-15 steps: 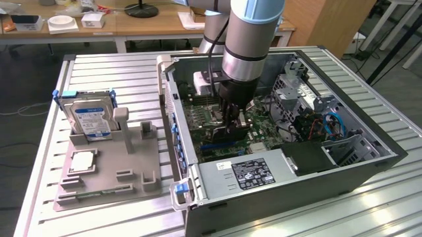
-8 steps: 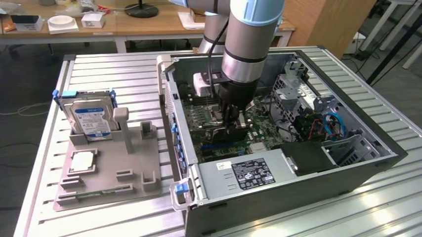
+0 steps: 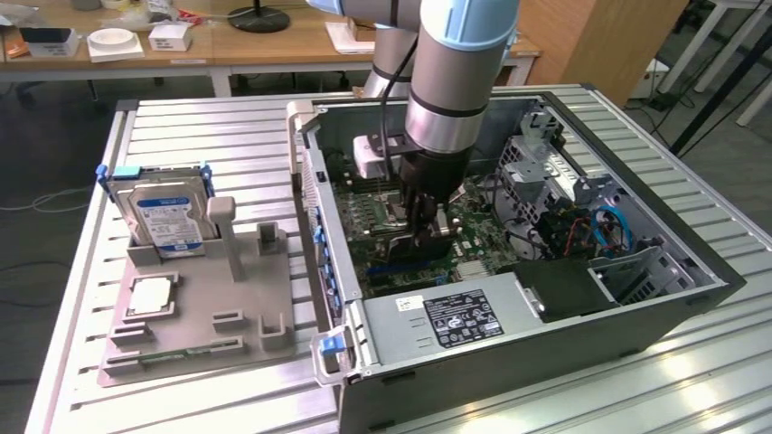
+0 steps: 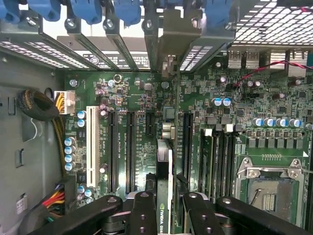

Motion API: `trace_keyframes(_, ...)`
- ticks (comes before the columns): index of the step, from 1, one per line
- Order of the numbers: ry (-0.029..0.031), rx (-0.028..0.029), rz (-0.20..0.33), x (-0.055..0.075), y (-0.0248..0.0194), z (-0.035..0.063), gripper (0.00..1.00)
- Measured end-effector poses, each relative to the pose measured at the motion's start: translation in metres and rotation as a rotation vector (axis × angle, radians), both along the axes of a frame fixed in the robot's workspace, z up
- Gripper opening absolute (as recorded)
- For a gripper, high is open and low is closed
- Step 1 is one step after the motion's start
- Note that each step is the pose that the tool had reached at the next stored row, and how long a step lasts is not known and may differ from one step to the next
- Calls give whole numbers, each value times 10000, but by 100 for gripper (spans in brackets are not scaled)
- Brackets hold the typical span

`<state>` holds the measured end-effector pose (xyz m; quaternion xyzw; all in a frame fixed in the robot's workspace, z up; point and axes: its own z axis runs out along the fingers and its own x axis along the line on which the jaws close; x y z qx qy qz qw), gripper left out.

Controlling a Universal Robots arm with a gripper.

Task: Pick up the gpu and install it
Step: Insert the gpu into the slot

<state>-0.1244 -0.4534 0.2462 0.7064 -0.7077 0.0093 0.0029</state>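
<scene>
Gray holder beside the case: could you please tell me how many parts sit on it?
3: a hard drive upright at its far end, a processor chip flat midway, a memory stick along its near edge.

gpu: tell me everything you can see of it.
The gpu is a thin dark card seen edge-on, Nvidia lettering on its upper edge. It stands upright inside the open case, over the green motherboard between the expansion slots. The gripper is closed on it, a finger on each side. Whether it sits in a slot cannot be told.
</scene>
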Motion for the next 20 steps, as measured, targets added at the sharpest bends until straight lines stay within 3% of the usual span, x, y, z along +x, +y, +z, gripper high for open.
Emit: trace_keyframes(20, -1, -14, 5, -16, 0, -28, 26)
